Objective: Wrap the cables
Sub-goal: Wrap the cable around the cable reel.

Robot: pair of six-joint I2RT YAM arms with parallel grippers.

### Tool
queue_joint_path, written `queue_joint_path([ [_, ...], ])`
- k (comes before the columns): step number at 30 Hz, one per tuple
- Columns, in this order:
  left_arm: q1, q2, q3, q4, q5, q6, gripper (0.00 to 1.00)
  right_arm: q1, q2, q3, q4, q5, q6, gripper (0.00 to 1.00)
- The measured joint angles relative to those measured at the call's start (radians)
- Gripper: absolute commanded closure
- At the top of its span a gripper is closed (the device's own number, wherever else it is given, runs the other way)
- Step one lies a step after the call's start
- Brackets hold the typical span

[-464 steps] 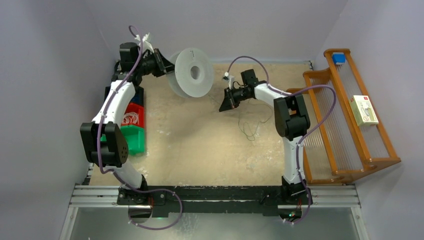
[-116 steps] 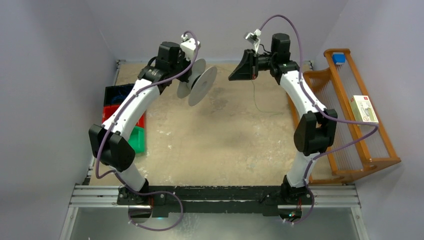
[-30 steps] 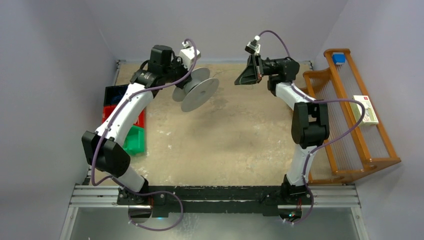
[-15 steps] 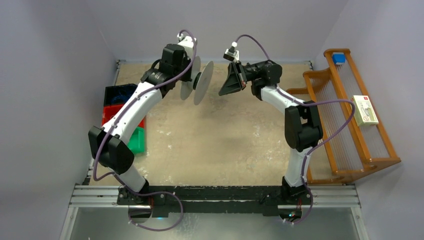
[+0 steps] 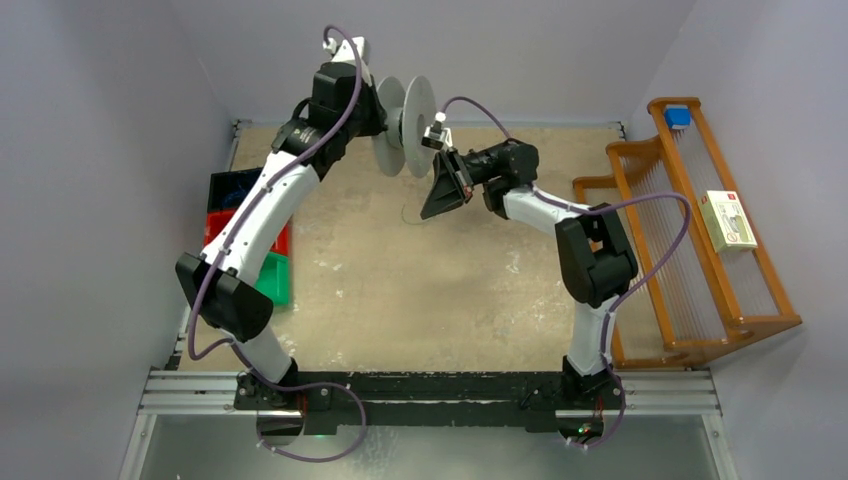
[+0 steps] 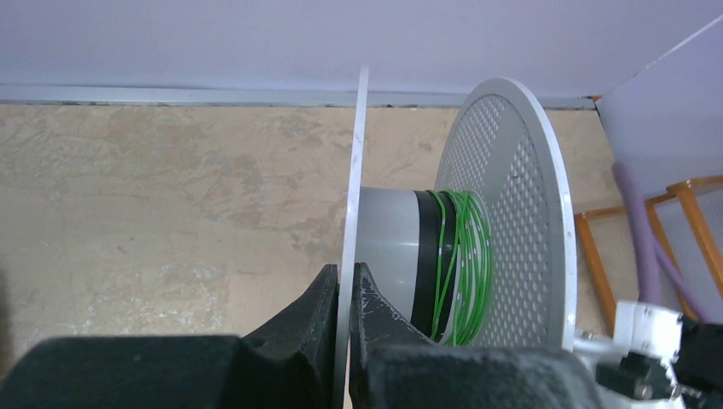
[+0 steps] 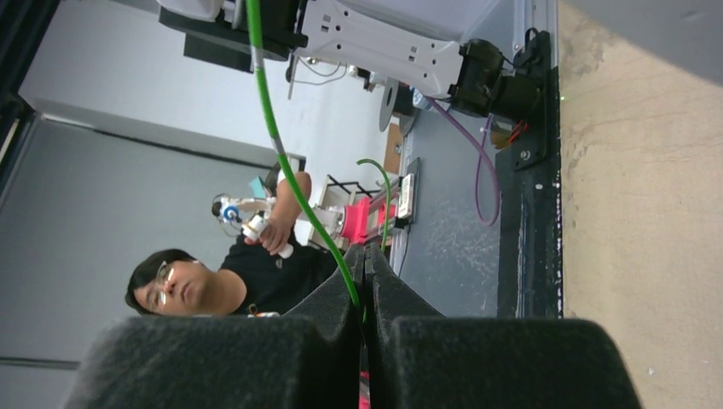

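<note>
Pale grey walls (image 5: 90, 200) are standing around a sandy, scuffed bench (image 5: 430, 300). A wooden rack (image 5: 690, 270) is sitting at its right side, and blue, red and green bins (image 5: 275, 277) are sitting at its left.

Robot lab, walled test table (image 5: 420, 290), operator (image 7: 183, 285) nearby

Scuffed beige tabletop (image 5: 420, 290), coloured bins (image 5: 272, 278) at left

Top view hangs high above and behind the arm bases (image 5: 270, 385), looking steeply down over the whole table (image 5: 450, 290). Left wrist view peers close past the left claw (image 6: 344, 281) at the spool (image 6: 503, 213), which the top view shows upper centre. Right wrist view, rolled sideways, looks along the right claw (image 7: 365, 256) toward the table's near edge
</note>
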Motion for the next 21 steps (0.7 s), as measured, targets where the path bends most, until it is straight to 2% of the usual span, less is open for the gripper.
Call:
queue_joint_path([
  [4, 0.008, 0.001, 0.015, -0.004, -0.036, -0.033, 1.0, 0.024, 0.0, -0.005, 0.0, 0.0, -0.009, 1.0],
  [7, 0.043, 0.001, 0.013, -0.015, 0.008, -0.087, 1.0, 0.026, 0.0, -0.01, 0.0, 0.0, -0.014, 1.0],
  [13, 0.246, -0.002, -0.036, 0.021, 0.316, -0.275, 1.0, 0.015, 0.01, -0.015, -0.006, 0.032, -0.017, 1.0],
  [18, 0.302, -0.014, -0.095, 0.129, 0.523, -0.349, 1.0, -0.012, 0.021, -0.016, -0.005, 0.022, -0.017, 1.0],
  [21, 0.321, -0.038, -0.167, 0.291, 0.669, -0.378, 1.0, -0.041, 0.022, -0.019, -0.003, 0.016, -0.021, 1.0],
])
